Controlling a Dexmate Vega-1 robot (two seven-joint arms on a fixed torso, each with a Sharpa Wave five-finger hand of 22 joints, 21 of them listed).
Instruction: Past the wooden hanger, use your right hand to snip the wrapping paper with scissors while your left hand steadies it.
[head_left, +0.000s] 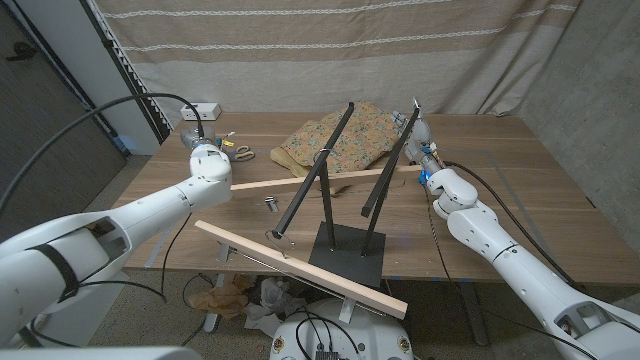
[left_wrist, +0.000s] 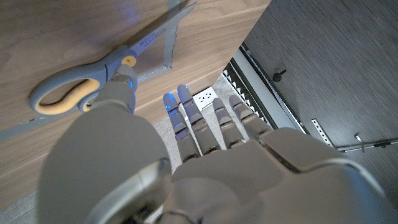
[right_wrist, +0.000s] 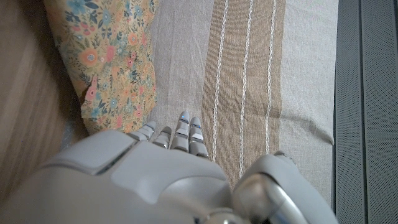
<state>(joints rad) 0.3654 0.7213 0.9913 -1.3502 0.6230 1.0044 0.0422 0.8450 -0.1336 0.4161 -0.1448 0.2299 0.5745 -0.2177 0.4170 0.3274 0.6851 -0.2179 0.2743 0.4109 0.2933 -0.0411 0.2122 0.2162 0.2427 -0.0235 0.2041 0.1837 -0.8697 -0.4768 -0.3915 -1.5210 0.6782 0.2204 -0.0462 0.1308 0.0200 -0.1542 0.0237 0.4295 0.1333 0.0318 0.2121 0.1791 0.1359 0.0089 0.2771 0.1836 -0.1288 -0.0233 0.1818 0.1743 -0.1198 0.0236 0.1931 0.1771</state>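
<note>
Nearest the lens, the wooden hanger (head_left: 300, 268) fronts the surface (head_left: 530, 190). Scissors (head_left: 238, 152) lie blades outward beside the left robot hand (head_left: 203, 150), fingers spread and empty; the right robot hand (head_left: 425, 150), likewise spread, hovers near the floral wrapping paper (head_left: 345, 140).

Wooden desk (head_left: 520, 190) carries floral wrapping paper (head_left: 345, 140) at back centre, w/ scissors (head_left: 238, 152) near back-left corner. Black stand (head_left: 345, 255) sits at front centre, a wooden slat (head_left: 300, 270) lying across front edge & a small metal bit (head_left: 271, 203) just behind.
</note>
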